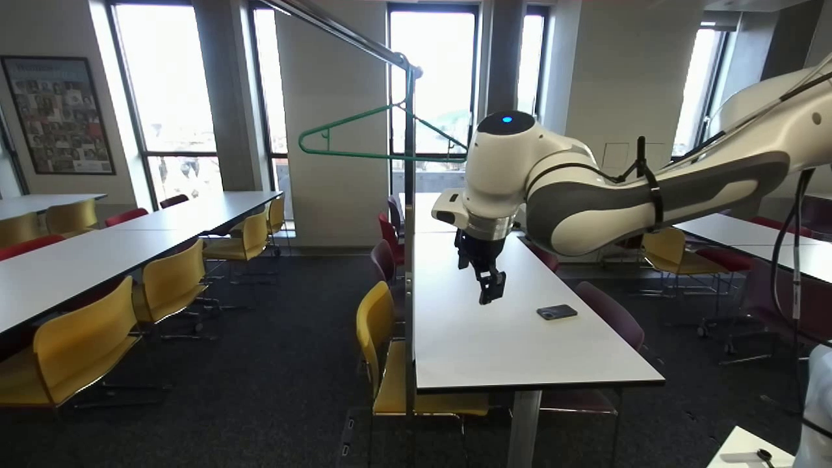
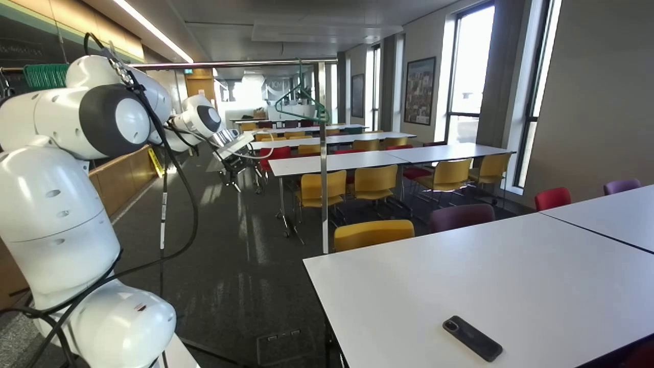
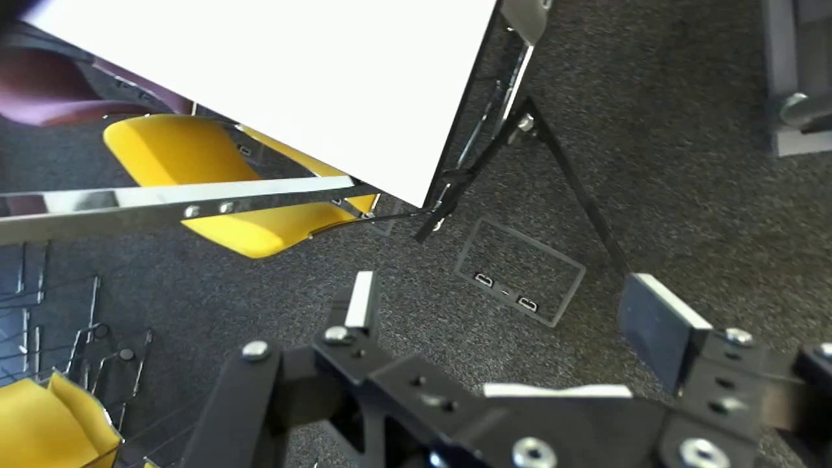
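Flecked carpet [image 3: 689,188], blocky tool [image 3: 504,291] (agape)

Wrist view, bottom: my two fingers [image 3: 656,335]. In both exterior views: one phone [image 2: 472,337], lower right; one separate hanger [image 1: 351,155], upper centre. In an exterior view, upper left: bunched hangers [image 2: 46,75], uncountable.

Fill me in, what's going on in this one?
A robot arm is holding its end effector in mid-air, open and empty, so nothing is being handled at this moment. A green hanger hangs near the end of a metal rail, apart from the end effector. A phone lies face down on the white table.
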Controlling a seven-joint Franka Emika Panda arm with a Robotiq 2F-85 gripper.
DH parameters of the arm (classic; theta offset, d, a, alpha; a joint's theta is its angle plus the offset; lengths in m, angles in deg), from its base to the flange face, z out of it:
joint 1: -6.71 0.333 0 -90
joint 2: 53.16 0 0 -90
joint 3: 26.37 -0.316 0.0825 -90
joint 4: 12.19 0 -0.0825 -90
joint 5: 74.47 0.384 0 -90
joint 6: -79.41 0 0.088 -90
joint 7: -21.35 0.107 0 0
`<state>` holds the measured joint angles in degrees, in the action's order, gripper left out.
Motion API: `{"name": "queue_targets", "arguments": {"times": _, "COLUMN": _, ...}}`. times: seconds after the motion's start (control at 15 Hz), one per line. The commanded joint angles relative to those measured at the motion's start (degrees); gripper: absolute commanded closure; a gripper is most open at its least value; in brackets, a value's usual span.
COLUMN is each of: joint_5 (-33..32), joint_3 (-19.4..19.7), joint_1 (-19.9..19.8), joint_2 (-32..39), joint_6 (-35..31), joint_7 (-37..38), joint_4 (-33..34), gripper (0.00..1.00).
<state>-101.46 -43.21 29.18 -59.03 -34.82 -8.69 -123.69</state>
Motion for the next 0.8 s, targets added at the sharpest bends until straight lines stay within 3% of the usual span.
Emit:
{"name": "queue_targets", "arguments": {"times": 0.0, "joint_5": -8.15, "joint_3": -1.6, "joint_1": -1.16, "joint_2": 4.77, "joint_6": 1.13, "joint_7": -6.82, "joint_4": 7.33, "gripper": 0.0}}
{"name": "queue_targets", "arguments": {"times": 0.73, "joint_5": -31.16, "joint_3": -1.12, "joint_1": -1.09, "joint_2": 11.84, "joint_6": -8.09, "joint_7": -23.88, "joint_4": 13.31, "gripper": 0.0}}
